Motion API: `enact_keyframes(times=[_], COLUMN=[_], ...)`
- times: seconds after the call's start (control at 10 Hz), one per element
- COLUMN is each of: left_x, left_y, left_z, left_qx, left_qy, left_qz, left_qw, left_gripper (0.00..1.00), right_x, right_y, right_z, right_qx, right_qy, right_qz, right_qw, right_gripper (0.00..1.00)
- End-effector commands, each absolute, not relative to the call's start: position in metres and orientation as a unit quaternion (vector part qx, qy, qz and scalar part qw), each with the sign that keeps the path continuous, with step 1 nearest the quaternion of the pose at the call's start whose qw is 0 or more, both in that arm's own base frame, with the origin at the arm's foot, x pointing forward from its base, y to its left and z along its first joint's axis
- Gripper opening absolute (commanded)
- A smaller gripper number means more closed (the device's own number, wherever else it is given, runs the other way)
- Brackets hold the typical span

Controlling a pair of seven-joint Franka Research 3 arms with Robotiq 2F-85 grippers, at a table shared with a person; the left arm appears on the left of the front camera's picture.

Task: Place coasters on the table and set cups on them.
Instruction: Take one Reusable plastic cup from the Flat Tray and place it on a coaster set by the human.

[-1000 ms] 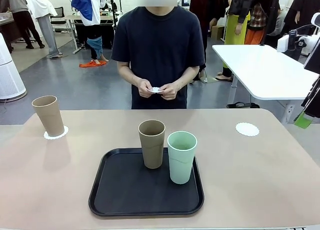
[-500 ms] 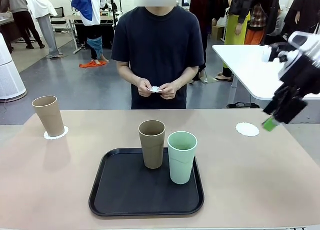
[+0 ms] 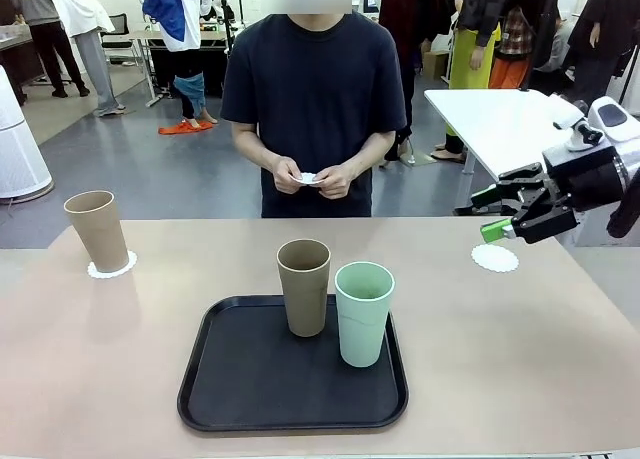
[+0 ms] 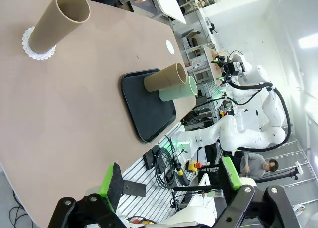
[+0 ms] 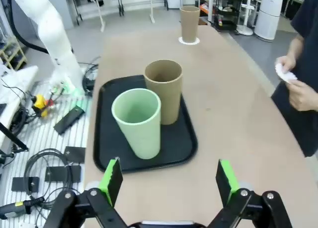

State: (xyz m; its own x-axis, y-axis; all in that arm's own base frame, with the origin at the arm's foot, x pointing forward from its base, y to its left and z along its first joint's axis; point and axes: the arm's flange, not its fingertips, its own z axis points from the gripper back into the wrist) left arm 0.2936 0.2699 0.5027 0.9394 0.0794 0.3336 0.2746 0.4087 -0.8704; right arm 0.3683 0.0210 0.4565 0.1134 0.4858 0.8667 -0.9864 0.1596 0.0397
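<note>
One tan cup (image 3: pixel 97 229) stands on a scalloped white coaster (image 3: pixel 111 268) at the table's (image 3: pixel 520 349) far left. A second tan cup (image 3: pixel 303 287) and a mint green cup (image 3: pixel 363 312) stand side by side on a black tray (image 3: pixel 250 379). A bare coaster (image 3: pixel 495 258) lies at the far right. High above the table my right gripper (image 3: pixel 490 214) hovers open, pointing left, nothing between its fingers. Its wrist view looks over the mint cup (image 5: pixel 139 121) and tan cup (image 5: pixel 164 89). My left gripper (image 4: pixel 169 177) is open and off the table's edge, far from the cup (image 4: pixel 59 20) on its coaster.
A person stands at the far side and holds a white coaster (image 3: pixel 308 179) in both hands. A white table (image 3: pixel 530 139) stands behind at the right. Bare tabletop lies on both sides of the tray.
My right arm has come into the front view from the right and swung down, its open gripper now high above the table. Cups, tray and person have not moved.
</note>
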Motion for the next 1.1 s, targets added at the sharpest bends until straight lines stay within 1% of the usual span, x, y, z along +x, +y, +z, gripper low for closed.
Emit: enact_keyframes(times=[0.0,0.3,0.4,0.6,0.7,0.8,0.9,1.0], left_x=[0.293,0.293,0.293,0.293,0.293,0.293,0.293,0.293], left_y=[0.270,0.270,0.270,0.270,0.270,0.270,0.270,0.270], left_z=[0.507,0.507,0.507,0.507,0.507,0.507,0.507,0.507], left_qx=[-0.545,-0.545,-0.545,-0.545,-0.545,-0.545,-0.545,-0.545], left_qy=[-0.165,-0.165,-0.165,-0.165,-0.165,-0.165,-0.165,-0.165], left_qz=[-0.054,-0.054,-0.054,-0.054,-0.054,-0.054,-0.054,-0.054], left_qw=[0.820,0.820,0.820,0.820,0.820,0.820,0.820,0.820], left_gripper=[1.00,1.00,1.00,1.00,1.00,1.00,1.00,1.00], right_x=[0.370,0.370,0.368,0.354,0.352,0.351,0.356,0.363], right_y=[0.022,0.022,0.022,0.039,0.048,0.055,0.060,0.066], right_z=[0.464,0.464,0.463,0.420,0.401,0.380,0.359,0.343], right_qx=[0.317,0.317,0.323,0.339,0.341,0.350,0.357,0.371], right_qy=[-0.375,-0.375,-0.364,-0.405,-0.420,-0.418,-0.392,-0.383], right_qz=[0.559,0.559,0.554,0.623,0.633,0.639,0.630,0.619], right_qw=[0.668,0.668,0.675,0.577,0.554,0.543,0.568,0.577], right_gripper=[1.00,1.00,1.00,1.00,1.00,1.00,1.00,1.00])
